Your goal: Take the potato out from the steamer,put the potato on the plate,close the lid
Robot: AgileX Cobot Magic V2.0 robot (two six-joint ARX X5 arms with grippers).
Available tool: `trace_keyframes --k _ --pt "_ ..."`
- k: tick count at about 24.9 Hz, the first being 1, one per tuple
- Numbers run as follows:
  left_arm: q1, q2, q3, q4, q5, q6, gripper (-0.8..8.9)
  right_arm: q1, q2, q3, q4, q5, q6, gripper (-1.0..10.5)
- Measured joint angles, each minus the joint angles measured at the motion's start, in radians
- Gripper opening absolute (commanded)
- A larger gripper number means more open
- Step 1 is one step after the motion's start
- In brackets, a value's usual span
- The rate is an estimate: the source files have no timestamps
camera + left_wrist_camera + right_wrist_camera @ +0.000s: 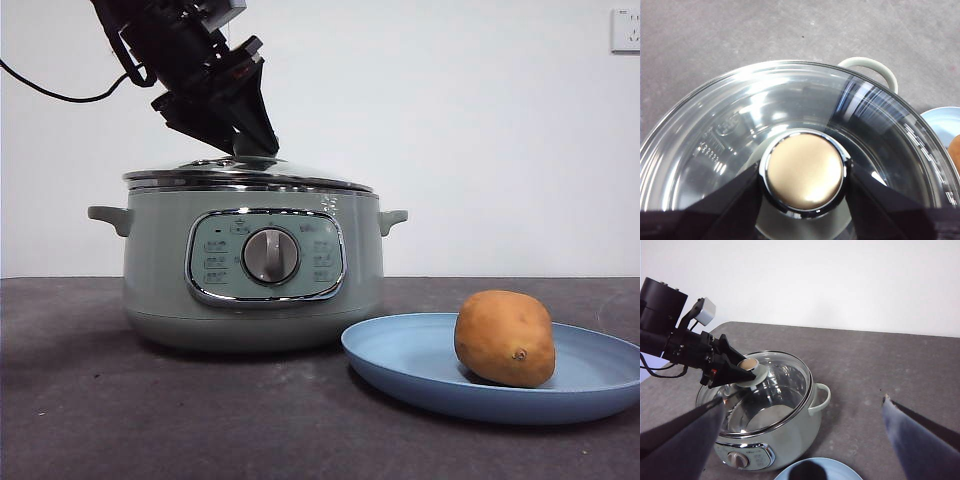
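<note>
The potato (505, 338), orange-brown, lies on the light-blue plate (400, 350) to the right of the steamer (160, 270). The glass lid (250, 175) sits on the steamer's rim. My left gripper (250, 145) comes down from the upper left, and its jaws are closed on the lid's round knob (804, 170). The lid glass (740, 115) shows an empty pot beneath. My right gripper (804, 400) hangs high above the table, open and empty, looking down on the steamer (790, 440), the left gripper (742, 372) and the plate's far edge (830, 465).
The dark grey table (100, 420) runs to a white wall behind. A wall socket (625, 30) is at the top right. A black cable (50, 90) trails from the left arm. The steamer's side handle (875, 67) points toward the plate (940, 117).
</note>
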Motion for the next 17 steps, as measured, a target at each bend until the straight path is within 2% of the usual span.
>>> trace_keyframes --k 6,7,8,9,10,17 --pt "-0.005 0.006 0.001 0.003 0.003 -0.002 0.06 0.0 0.0 0.0 -0.007 0.0 -0.008 5.4" --pt "-0.006 0.007 0.001 0.001 0.003 -0.002 0.54 0.0 0.0 0.0 -0.007 0.0 -0.01 5.4" --pt "-0.008 0.01 0.001 -0.005 0.003 -0.01 1.7 0.0 0.0 0.0 -0.007 0.0 -0.011 5.4" --pt "-0.008 0.01 0.001 -0.005 0.003 -0.011 3.6 0.0 0.0 0.0 -0.007 0.0 -0.011 5.4" --pt "-0.008 0.01 0.002 -0.007 0.002 -0.012 4.71 0.0 0.0 0.0 -0.007 0.0 -0.011 5.4" --pt "-0.011 0.006 0.002 -0.021 0.003 -0.012 4.89 0.0 0.0 0.0 -0.03 0.0 -0.011 5.4"
